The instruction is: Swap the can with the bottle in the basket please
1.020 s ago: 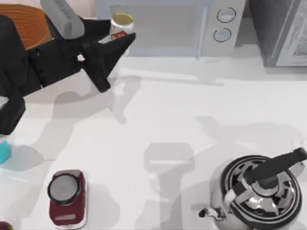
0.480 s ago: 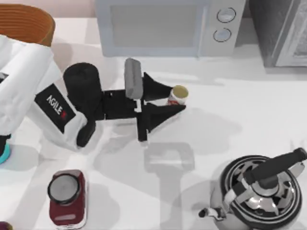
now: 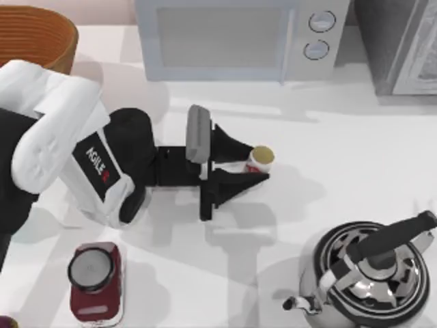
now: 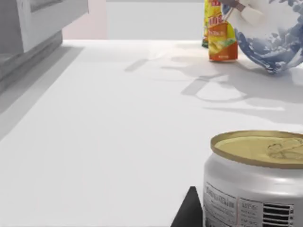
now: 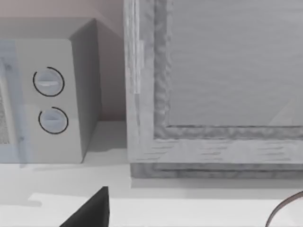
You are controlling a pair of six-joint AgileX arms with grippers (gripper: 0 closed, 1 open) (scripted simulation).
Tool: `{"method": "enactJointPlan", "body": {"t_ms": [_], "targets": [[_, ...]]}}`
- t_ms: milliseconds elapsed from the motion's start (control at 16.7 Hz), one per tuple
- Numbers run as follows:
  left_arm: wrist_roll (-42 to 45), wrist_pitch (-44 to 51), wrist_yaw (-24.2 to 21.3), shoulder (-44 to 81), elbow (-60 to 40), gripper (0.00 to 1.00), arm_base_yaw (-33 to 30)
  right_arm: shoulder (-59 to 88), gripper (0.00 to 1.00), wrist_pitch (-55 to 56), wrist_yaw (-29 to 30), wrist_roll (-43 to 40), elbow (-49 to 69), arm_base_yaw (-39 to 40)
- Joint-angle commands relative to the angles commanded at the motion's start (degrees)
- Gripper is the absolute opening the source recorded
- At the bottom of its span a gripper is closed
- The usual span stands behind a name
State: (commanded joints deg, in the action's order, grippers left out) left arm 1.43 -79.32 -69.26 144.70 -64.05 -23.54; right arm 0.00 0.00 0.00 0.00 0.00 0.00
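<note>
While the can (image 3: pixel 260 159) is held between the two black fingers (image 3: pixel 232 141) of the left gripper (image 3: pixel 254 162), it is seen near the middle of the table (image 3: pixel 355 157), in front of the microwave (image 3: pixel 235 37) and well apart from the basket (image 3: pixel 41 35) at the far left corner. The jaws are clamped on the can's white body, gold top facing up. Whether the can is touching the table cannot be told. From the left wrist view the same gold lid and silver-white side (image 4: pixel 255 184) are seen close up, with one dark fingertip (image 4: pixel 189 210) just beside it. A dark red cylinder with a grey top (image 3: pixel 95 277) stands near the front left edge, a steel kettle (image 3: pixel 369 273) at the front right. For the right gripper, one dark fingertip (image 5: pixel 90 210) is seen in the right wrist view, facing the microwave dials (image 5: pixel 49 101) and a grey cabinet (image 5: pixel 213 85); its state cannot be told.
</note>
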Motion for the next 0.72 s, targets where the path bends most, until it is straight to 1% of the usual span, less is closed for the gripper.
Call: {"method": "enactJointPlan", "body": {"t_ms": [60, 720], "targets": [[0.0, 0.0, 0.0, 0.0, 0.0, 0.00, 0.0, 0.0, 1.00, 0.0, 0.0, 0.0, 0.0, 0.0], [0.0, 0.0, 0.0, 0.0, 0.0, 0.83, 0.0, 0.0, 1.00, 0.0, 0.0, 0.0, 0.0, 0.0]]}}
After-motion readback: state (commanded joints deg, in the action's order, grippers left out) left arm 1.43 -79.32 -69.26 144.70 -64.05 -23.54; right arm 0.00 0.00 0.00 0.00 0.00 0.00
